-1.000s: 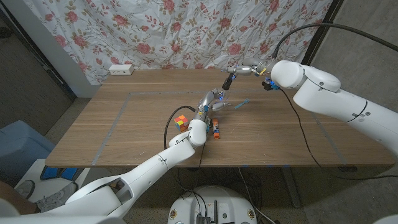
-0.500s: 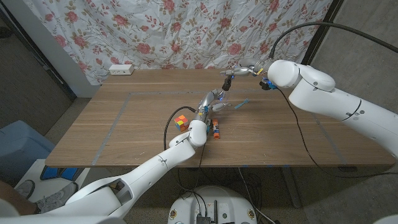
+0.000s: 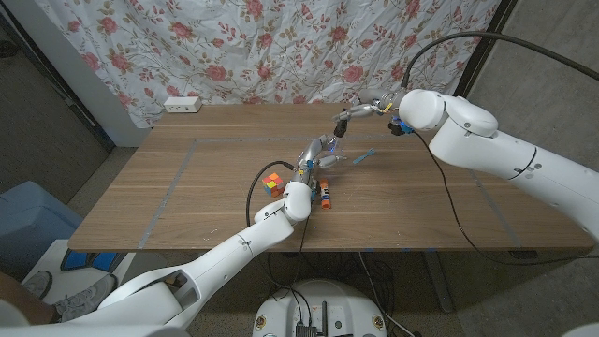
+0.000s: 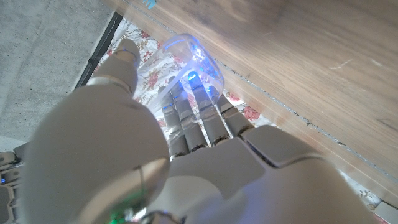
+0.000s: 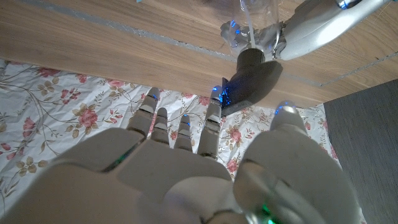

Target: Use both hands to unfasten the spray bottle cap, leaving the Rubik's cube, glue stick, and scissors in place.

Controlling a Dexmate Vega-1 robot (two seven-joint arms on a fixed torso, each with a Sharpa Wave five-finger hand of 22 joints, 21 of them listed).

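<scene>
- Worktop [image 3: 187,201]: bottle [image 3: 319,159] mid-table, just beyond cube [image 3: 272,183].
- Left robot hand [image 3: 314,154] wraps the clear bottle body [image 4: 196,71].
- Right robot hand [image 3: 360,110] hovers spread near the dark cap [image 5: 249,81], holding nothing.
- Judgement: light thin plastic, slippery, crushable; grip body firmly, pinch cap to twist.

No text, label, brand, number or sign can be read in any view; nothing on the table carries lettering clear enough to make out.
</scene>
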